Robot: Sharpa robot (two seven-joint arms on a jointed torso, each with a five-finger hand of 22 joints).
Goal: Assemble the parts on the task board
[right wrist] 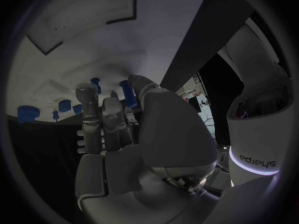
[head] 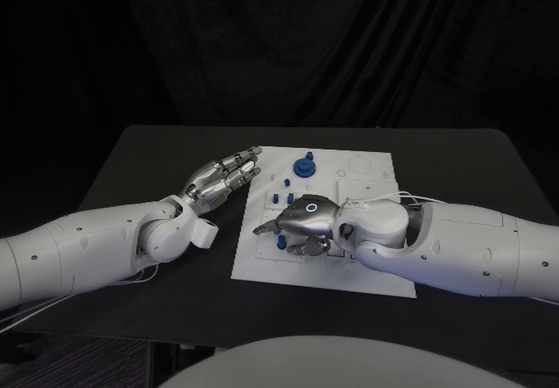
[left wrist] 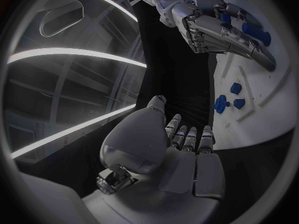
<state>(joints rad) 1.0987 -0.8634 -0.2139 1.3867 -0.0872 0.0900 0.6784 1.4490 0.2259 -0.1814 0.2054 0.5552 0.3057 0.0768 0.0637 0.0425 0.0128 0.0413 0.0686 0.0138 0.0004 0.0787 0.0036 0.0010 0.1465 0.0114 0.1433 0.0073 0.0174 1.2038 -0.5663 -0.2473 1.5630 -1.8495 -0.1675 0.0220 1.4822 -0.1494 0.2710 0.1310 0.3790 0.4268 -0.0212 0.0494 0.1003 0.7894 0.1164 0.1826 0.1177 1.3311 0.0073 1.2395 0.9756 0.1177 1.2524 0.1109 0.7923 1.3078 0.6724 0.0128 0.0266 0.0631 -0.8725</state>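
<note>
White and flat, the rectangular task board (head: pixel 361 182) lies in the middle of the black table (head: pixel 140 162), and we see our two white arms reaching in over it. Our left hand (head: pixel 221 178), silver and many-fingered, hangs at about nine o'clock of the board, just over its left edge, with its fingers stretched out straight and close side by side, holding nothing; the left wrist view shows the same flat palm (left wrist: pixel 181 154) with the fingers extended toward the board (left wrist: pixel 261 99).

Our right hand (head: pixel 300 222) sits over the lower middle of the board, toward six o'clock, palm down with its fingers curled. In the right wrist view a small blue peg-shaped part (right wrist: pixel 127 91) stands between the thumb and the fingertips (right wrist: pixel 85 92) of that hand (right wrist: pixel 118 134), but the hand is not holding it.

A larger round blue part with a knob (head: pixel 304 166) stands on the board at about twelve o'clock. Several small blue pieces (head: pixel 279 196) stand between it and the right hand, a little toward ten o'clock of the board's centre. The left wrist view shows that round blue part (left wrist: pixel 221 104) with two smaller blue pieces (left wrist: pixel 235 88) just beside it on the white plate.
</note>
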